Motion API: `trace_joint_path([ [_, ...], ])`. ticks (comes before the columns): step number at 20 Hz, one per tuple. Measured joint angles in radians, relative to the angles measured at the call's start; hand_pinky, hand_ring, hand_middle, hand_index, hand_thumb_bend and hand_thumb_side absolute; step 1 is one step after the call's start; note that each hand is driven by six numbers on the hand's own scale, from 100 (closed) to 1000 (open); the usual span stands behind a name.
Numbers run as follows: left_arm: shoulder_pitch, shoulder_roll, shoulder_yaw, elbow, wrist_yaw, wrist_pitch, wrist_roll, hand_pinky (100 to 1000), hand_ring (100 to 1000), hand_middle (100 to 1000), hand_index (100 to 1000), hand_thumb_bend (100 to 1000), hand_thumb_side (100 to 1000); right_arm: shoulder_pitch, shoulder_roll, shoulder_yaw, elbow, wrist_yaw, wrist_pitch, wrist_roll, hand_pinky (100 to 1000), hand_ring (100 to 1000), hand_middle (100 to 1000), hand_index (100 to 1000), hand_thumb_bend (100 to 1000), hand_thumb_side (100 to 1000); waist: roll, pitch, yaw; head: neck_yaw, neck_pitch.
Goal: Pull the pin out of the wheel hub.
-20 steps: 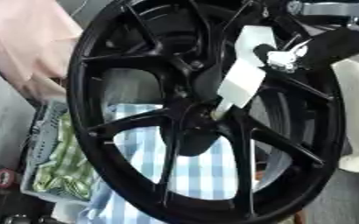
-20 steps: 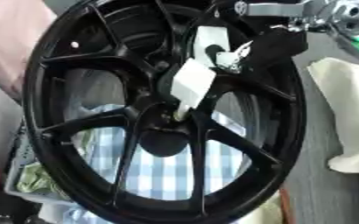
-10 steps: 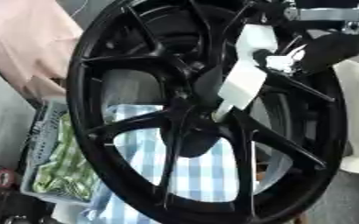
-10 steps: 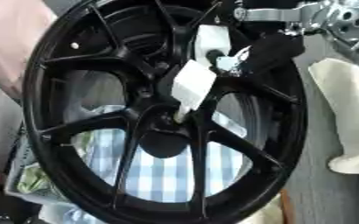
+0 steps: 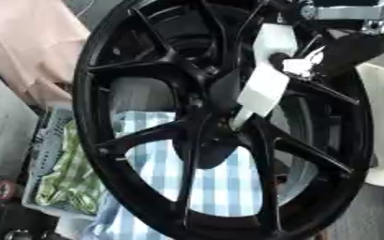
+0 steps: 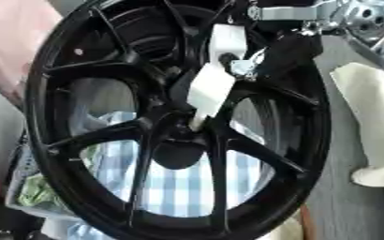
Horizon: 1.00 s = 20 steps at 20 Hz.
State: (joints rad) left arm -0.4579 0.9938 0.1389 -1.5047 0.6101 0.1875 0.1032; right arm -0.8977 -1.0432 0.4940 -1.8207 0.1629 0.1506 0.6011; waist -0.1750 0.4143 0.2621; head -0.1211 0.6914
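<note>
**Pin at hub, reached from upper right**

Pin (image 6: pixel 197 123) — pale, slim, seated at the centre of the glossy black multi-spoke alloy wheel (image 5: pixel 138 65), tip touching the hub (image 5: pixel 208 140) where the spokes meet. Stands large and tilted across both views, filling most of each.

Right robot hand (image 5: pixel 298 63) reaching in from the upper right corner, black with a silver wrist joint, angled down and leftward over the wheel face. Black, silver-tipped finger (image 5: pixel 263 88) stretched toward the hub, close to the upper end of the pin; exact contact blurred.

Behind the spokes: blue-and-white checked cloth (image 5: pixel 220 187), grey basket (image 5: pixel 44 154) of green items at lower left, pink fabric (image 5: pixel 31 42) at upper left, cream cloth (image 6: pixel 375 117) on the right.
</note>
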Motion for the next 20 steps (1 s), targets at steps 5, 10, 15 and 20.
trace_joint_path([
  [5, 0.000, 0.000, 0.000, 0.000, 0.000, 0.001, -0.002, 770, 739, 602, 708, 214, 716, 0.000, 0.002, 0.005, 0.016, -0.044, 0.013, -0.046, 823, 786, 379, 599, 100, 502, 0.000, 0.001, 0.000, 0.001, 0.000],
  [10, -0.001, 0.000, -0.001, 0.000, -0.002, 0.000, -0.005, 772, 740, 603, 709, 210, 718, -0.008, 0.011, 0.002, 0.030, -0.108, 0.041, -0.091, 785, 715, 330, 539, 100, 519, 0.000, 0.001, 0.000, 0.002, 0.000],
  [15, -0.001, 0.000, -0.003, 0.000, -0.003, 0.002, -0.009, 773, 740, 603, 709, 205, 720, -0.018, 0.018, -0.016, 0.030, -0.188, 0.066, -0.120, 765, 669, 292, 504, 100, 480, 0.000, 0.001, 0.000, 0.003, 0.000],
  [20, -0.001, 0.000, -0.004, 0.001, -0.003, 0.002, -0.009, 774, 741, 604, 709, 204, 721, -0.027, 0.018, -0.045, 0.028, -0.250, 0.085, -0.123, 756, 643, 269, 482, 100, 430, 0.000, 0.000, -0.002, 0.004, 0.001],
])
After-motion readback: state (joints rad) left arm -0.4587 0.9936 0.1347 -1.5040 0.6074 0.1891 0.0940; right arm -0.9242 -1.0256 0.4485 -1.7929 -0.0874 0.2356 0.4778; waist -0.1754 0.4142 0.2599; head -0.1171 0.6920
